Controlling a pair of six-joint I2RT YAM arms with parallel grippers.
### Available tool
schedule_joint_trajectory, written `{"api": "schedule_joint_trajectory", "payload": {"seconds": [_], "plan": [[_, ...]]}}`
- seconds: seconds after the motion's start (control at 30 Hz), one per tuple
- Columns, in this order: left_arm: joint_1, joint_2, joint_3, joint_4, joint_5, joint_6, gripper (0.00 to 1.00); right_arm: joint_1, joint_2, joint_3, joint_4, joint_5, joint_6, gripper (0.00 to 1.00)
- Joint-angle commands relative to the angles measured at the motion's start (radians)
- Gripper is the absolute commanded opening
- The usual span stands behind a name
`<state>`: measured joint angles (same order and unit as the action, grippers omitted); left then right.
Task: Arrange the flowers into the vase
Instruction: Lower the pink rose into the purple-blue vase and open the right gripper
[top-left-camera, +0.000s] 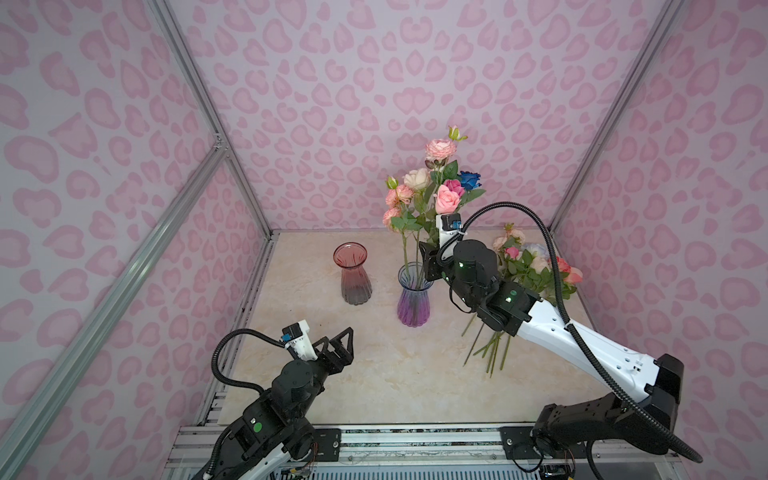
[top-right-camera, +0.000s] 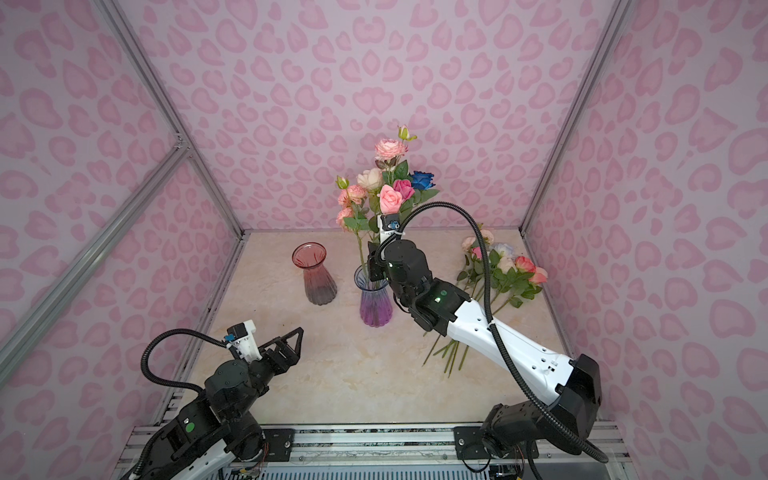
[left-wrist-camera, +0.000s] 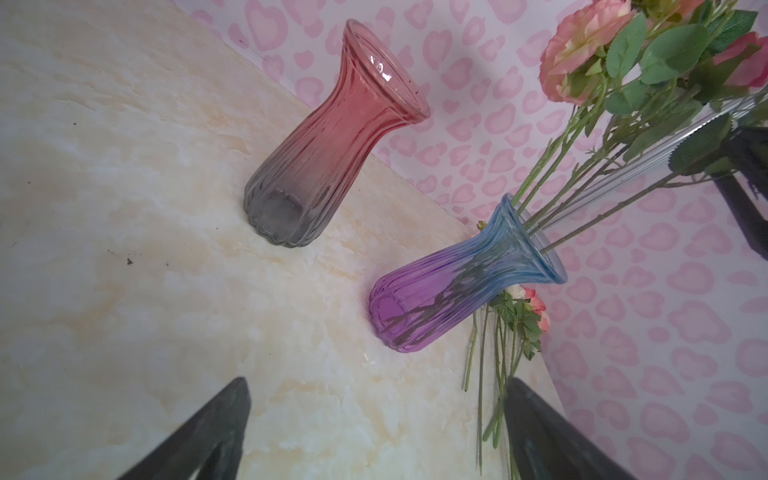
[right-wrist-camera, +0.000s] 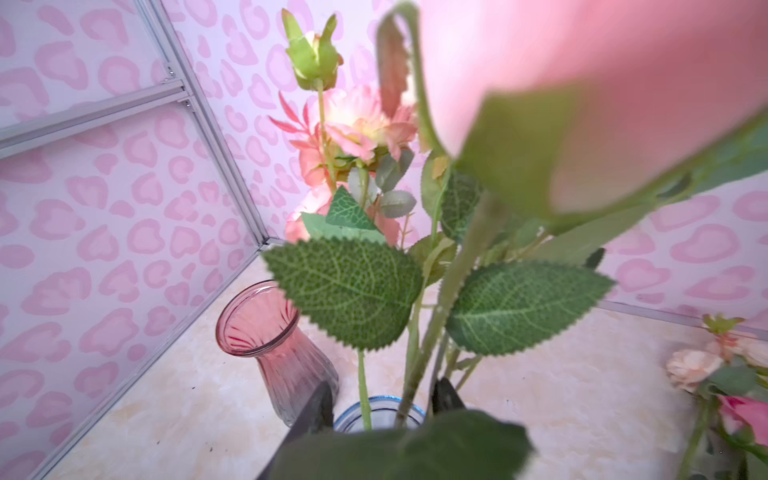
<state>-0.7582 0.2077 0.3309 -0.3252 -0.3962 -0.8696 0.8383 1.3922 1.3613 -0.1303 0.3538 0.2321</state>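
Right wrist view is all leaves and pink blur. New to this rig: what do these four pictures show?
Two robot arms work a marble-look tabletop. Two pictures look down from overhead; the others come from a camera on each wrist. The right hand is open around the stems of artificial roses standing in the blue-to-purple ribbed glass vase, so blooms crowd its lens. The red-to-grey ribbed glass vase is empty. A loose bunch of roses lies at right. The left hand is open, holding nothing.

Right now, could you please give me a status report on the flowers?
Left gripper open, empty. Right gripper open around stems at the purple vase. Some flowers in, loose bunch on the table. Nothing blocking.
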Motion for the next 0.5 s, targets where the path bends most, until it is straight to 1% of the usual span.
{"api": "schedule_joint_trajectory", "payload": {"seconds": [0.0,0.07,0.17,0.27,0.33,0.4,0.47], "plan": [[0.002,0.046,0.016,0.081,0.018,-0.011,0.96,-0.008,0.003,0.035,-0.091,0.057,-0.009,0.45],[0.001,0.085,0.027,0.098,0.027,-0.009,0.96,-0.013,0.021,0.079,-0.155,0.051,-0.005,0.45],[0.001,0.146,0.053,0.119,0.047,0.0,0.96,-0.016,0.036,0.107,-0.204,0.041,-0.011,0.48],[0.0,0.198,0.079,0.128,0.054,0.01,0.96,-0.037,0.049,0.159,-0.287,0.034,0.023,0.5],[0.001,0.226,0.094,0.13,0.062,0.017,0.96,-0.047,0.03,0.148,-0.307,0.031,0.039,0.52],[0.001,0.244,0.103,0.131,0.069,0.02,0.96,-0.068,0.003,0.133,-0.334,-0.008,0.068,0.56],[0.002,0.244,0.103,0.136,0.065,0.021,0.96,-0.078,-0.03,0.085,-0.338,-0.017,0.081,0.61]]}}
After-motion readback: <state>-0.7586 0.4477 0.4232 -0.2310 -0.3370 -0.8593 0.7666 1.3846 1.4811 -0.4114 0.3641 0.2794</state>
